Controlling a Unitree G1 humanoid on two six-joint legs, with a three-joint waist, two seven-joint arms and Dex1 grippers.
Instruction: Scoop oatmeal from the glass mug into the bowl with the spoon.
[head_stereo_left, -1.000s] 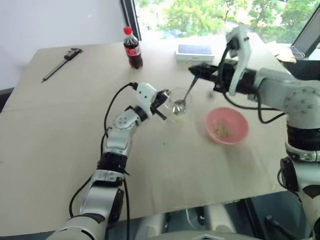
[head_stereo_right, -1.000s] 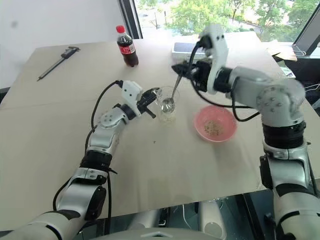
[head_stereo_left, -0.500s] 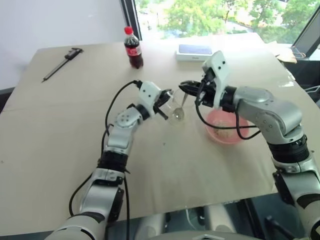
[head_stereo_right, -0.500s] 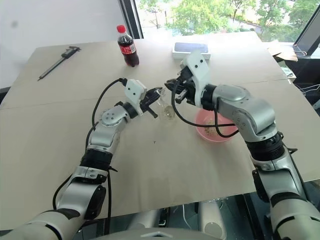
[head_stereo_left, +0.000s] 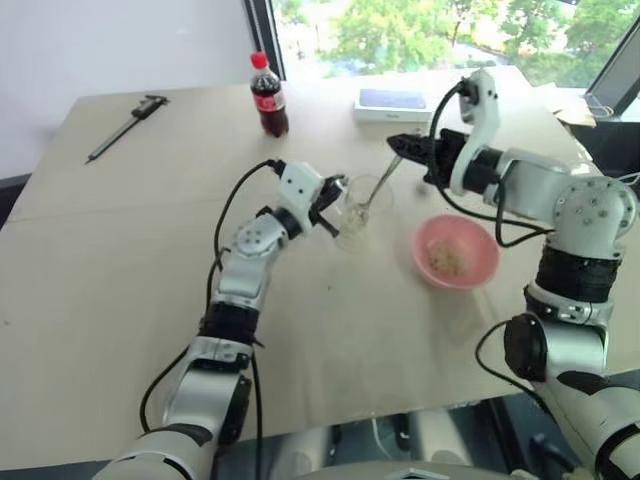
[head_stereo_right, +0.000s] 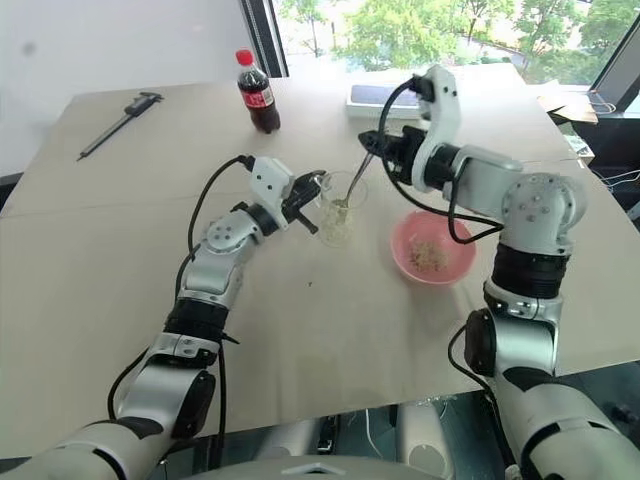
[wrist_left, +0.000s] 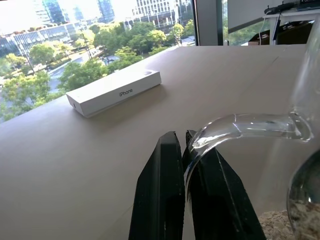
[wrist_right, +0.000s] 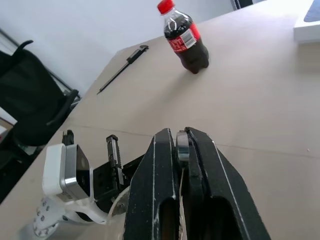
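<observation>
The glass mug (head_stereo_left: 354, 212) stands mid-table, and my left gripper (head_stereo_left: 333, 196) is shut on its handle (wrist_left: 245, 125). My right gripper (head_stereo_left: 396, 144) hovers above and to the right of the mug, shut on the handle of the spoon (head_stereo_left: 378, 185). The spoon slants down with its bowl (wrist_left: 305, 197) inside the mug, just over the oatmeal (wrist_left: 272, 223) at the bottom. To the right of the mug sits the pink bowl (head_stereo_left: 480, 240), with a small heap of oatmeal (head_stereo_left: 448, 260) in it.
A cola bottle (head_stereo_left: 268, 98) stands behind the mug and a white phone box (head_stereo_left: 395, 100) lies at the back, beyond my right gripper. A dark caliper (head_stereo_left: 125, 125) lies at the far left. The table's front edge (head_stereo_left: 330, 410) runs near me.
Half a second ago my right gripper was low and close beside the mug; it has pulled back up and to the right, and the spoon's bowl stays in the mug. My left gripper and the mug kept still.
</observation>
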